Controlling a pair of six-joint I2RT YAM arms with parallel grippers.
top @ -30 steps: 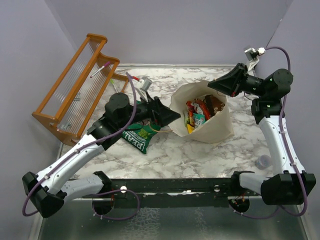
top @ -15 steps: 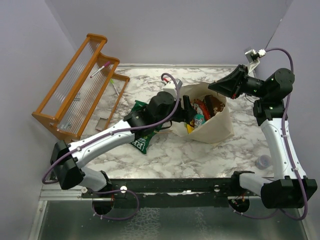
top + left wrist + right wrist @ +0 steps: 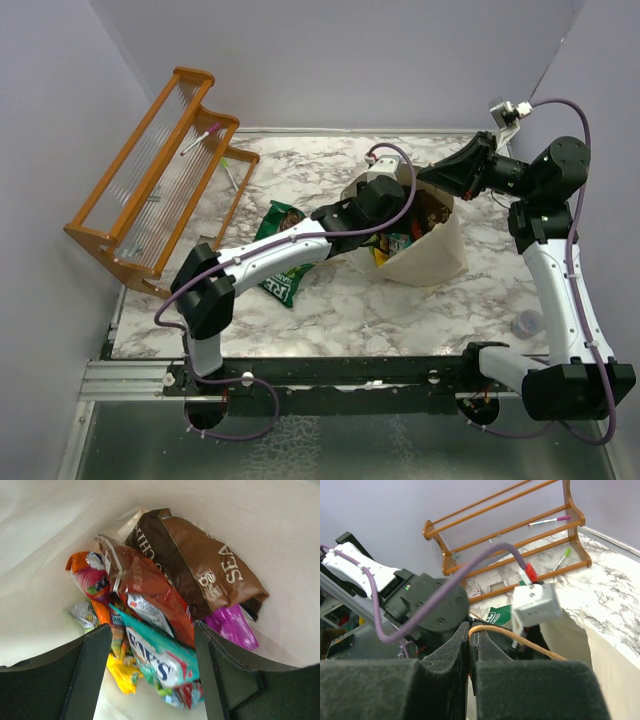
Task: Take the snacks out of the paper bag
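Note:
The beige paper bag (image 3: 425, 258) stands mid-table with its mouth up. My left gripper (image 3: 398, 222) reaches down into it, open. In the left wrist view that gripper (image 3: 152, 637) straddles a teal packet (image 3: 160, 657) without clamping it. Around the teal packet lie more snacks: a brown packet (image 3: 205, 572), a red-orange one (image 3: 150, 592), a magenta one (image 3: 232, 627) and a small yellow one (image 3: 122, 672). A green snack bag (image 3: 280, 268) lies on the table left of the paper bag. My right gripper (image 3: 470, 632) is shut on the bag's brown cord handle (image 3: 520, 639) and holds it up at the far rim (image 3: 432, 172).
An orange wooden rack (image 3: 150, 175) stands at the back left with a pink marker (image 3: 200, 138) on it. A small pale round thing (image 3: 525, 323) sits beside the right arm's base. Lilac walls close in the table on three sides.
My left arm has swung right, from over the green bag on the table into the paper bag's mouth, its jaws a little narrower. The right gripper has kept its hold on the handle.

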